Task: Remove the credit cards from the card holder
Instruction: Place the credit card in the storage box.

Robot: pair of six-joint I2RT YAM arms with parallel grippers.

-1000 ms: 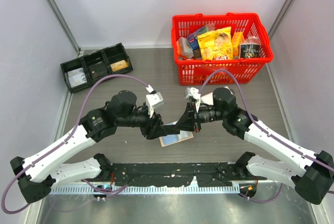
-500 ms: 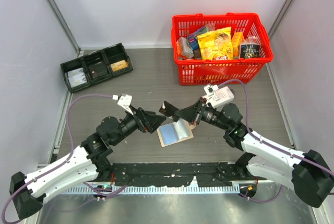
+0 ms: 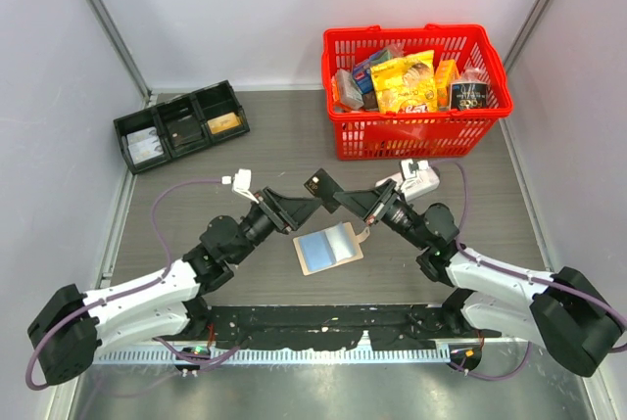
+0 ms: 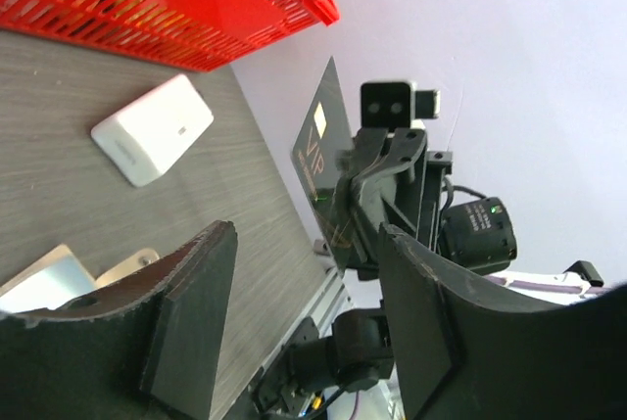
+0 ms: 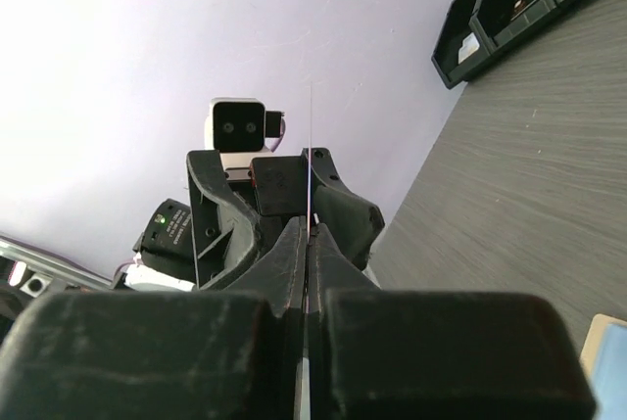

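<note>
Lying open and flat on the grey wood-grain table (image 3: 255,151), the flat tan card holder with blue and grey inner panels (image 3: 328,247) sits at mid-table, between the two arms and nearer their bases.

- Right gripper (image 3: 331,197): raised over the holder's far edge, fingers pressed together on a dark thin card with gold "VIP" lettering (image 4: 318,141), held upright.
- Left gripper (image 3: 296,210): facing that card from close by, jaws spread, nothing between them.
- Red plastic mesh basket (image 3: 416,131): far right, filled with packaged goods, a yellow snack bag (image 3: 404,82) on top.
- Black three-compartment tray (image 3: 181,124): far left, well apart from the holder.
- Small white rectangular box (image 4: 152,129): on the table near the basket; the right arm screens it from above.
</note>
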